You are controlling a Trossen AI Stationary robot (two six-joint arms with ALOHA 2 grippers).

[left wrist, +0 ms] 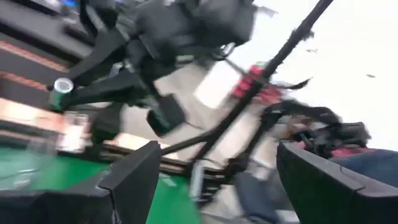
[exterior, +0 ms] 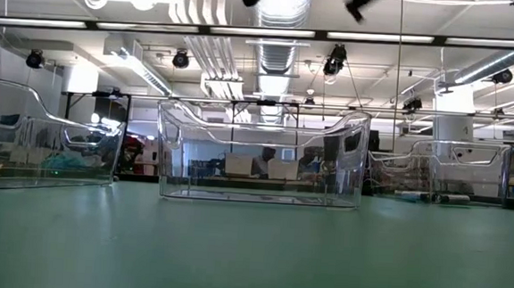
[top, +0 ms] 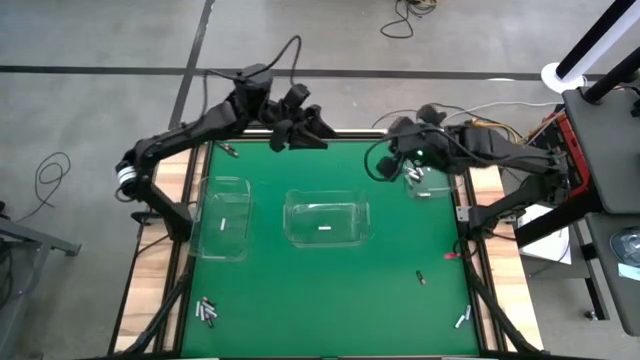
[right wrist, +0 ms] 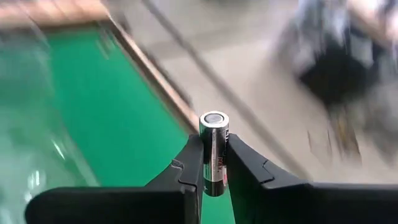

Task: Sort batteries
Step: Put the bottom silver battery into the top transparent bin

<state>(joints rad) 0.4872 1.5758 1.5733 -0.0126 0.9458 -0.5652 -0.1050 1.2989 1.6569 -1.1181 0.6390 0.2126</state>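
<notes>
Currently I'm holding the right gripper (right wrist: 212, 163) pinched on a battery (right wrist: 213, 146) over the right-hand bin (top: 432, 181) for release; left gripper (left wrist: 211, 177) is idling, fingers spread.

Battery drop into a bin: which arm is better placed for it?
Right. The right gripper is shut on a battery and sits by the right-hand bin at the table's far edge. The left gripper is open and empty, at the far edge.

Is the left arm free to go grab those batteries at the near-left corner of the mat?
Probably yes: the left gripper is open and empty, and the batteries lie in the open, though it hovers at the far edge.
</notes>
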